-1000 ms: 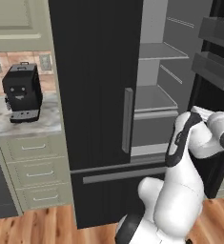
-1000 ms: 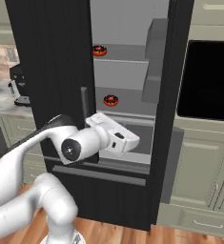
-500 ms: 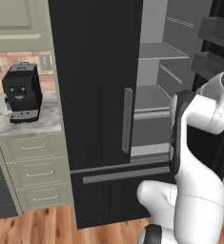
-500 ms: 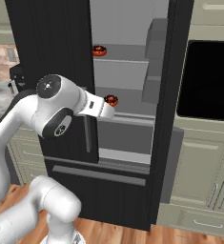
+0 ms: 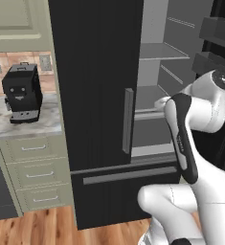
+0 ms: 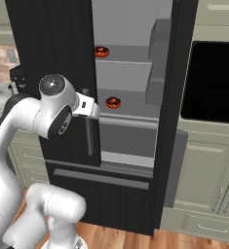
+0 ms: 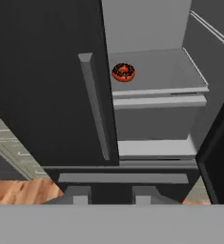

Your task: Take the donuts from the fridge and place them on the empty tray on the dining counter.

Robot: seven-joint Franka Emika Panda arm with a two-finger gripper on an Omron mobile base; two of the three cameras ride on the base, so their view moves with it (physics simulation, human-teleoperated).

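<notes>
Gripper point(image 7: 111, 193) is hanging in front of the fridge point(image 6: 62, 58), fingers a bit apart with nothing between them. Right door is swung open, left one's shut. One donut point(image 6: 113, 102) sits on the middle shelf near the left door's edge, and the other donut point(image 6: 102, 51) is on the shelf above, further back.

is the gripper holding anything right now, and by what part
Nothing is held. The gripper has only empty space between its fingertips, and both donuts sit on the fridge shelves, untouched.
</notes>
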